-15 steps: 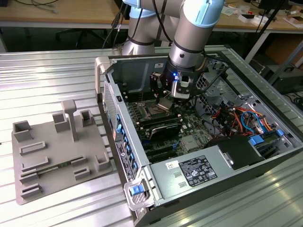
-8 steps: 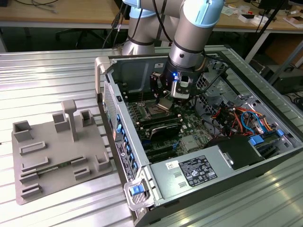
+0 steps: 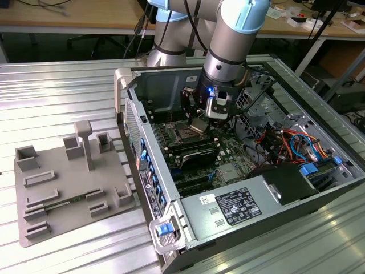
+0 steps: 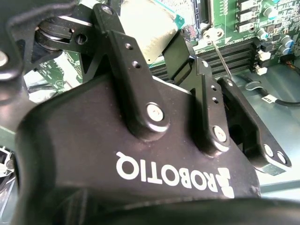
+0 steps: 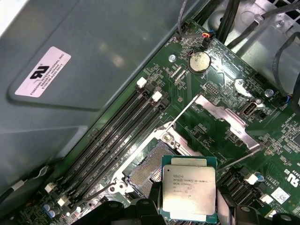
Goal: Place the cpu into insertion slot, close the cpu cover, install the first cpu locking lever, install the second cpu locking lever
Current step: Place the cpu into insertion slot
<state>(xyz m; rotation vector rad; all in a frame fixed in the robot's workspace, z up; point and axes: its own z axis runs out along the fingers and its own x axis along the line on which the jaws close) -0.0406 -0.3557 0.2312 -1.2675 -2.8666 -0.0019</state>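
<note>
Tool (image 3: 201,121) gripping cpu (image 5: 188,190), hovering over insertion slot (image 5: 145,171)

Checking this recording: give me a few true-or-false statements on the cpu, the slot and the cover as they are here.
1. The gripper is shut on the cpu. True.
2. The cpu sits seated in the insertion slot. False: the slot is empty, and the cpu is held over its edge.
3. The cpu cover is closed over the slot. False: it is swung open, away from the slot.
4. In the exterior view, the computer case lies open on a ribbed metal table. True.
</note>
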